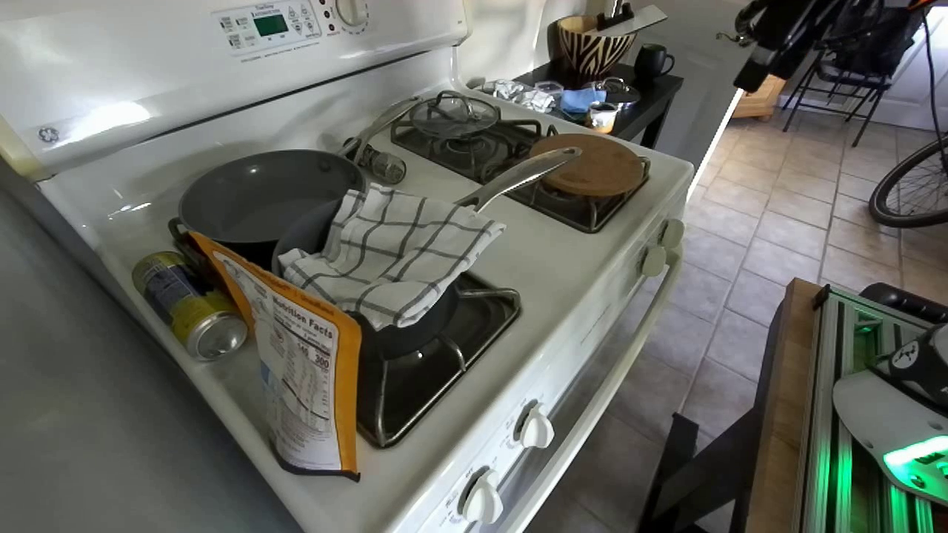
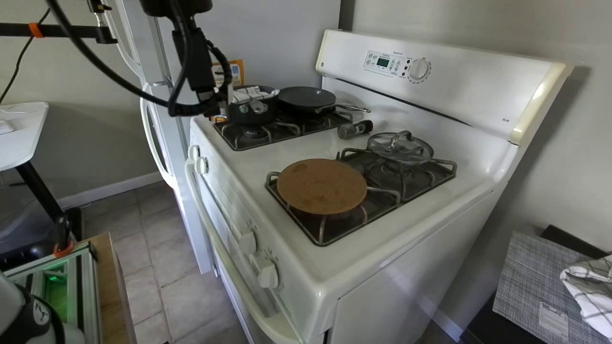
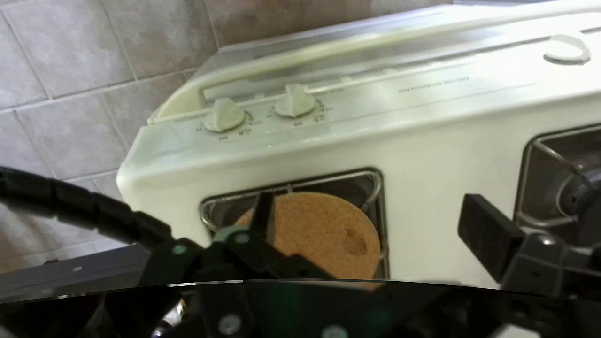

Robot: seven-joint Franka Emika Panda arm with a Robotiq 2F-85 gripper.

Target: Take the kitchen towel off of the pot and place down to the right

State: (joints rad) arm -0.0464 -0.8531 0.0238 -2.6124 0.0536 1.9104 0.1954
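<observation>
- claw [image 3: 370, 220], close up in the wrist view: fingers [image 3: 489, 237] spread wide, well apart from the towel [image 1: 396, 248]
- towel: white with dark checks, draped over the pot [image 1: 429, 331] in both exterior views, hiding much of its top
- handle [image 1: 518, 178]: metal, sticking out past the towel's edge
- pan [image 1: 259, 196]: just behind the pot, on the stove [image 1: 548, 259]
- bag [image 1: 307, 370]: upright, just beside the pot
- can [image 1: 187, 305]: on its side, near the bag
- disc [image 1: 589, 166]: brown, flat over a front burner [image 1: 569, 206]
- lid [image 1: 453, 116]: glass, farther back, behind the disc
- jar [image 1: 385, 166]: lying down between pan and lid
- mug [image 1: 650, 61]: dark, beside a striped bowl [image 1: 592, 48]
</observation>
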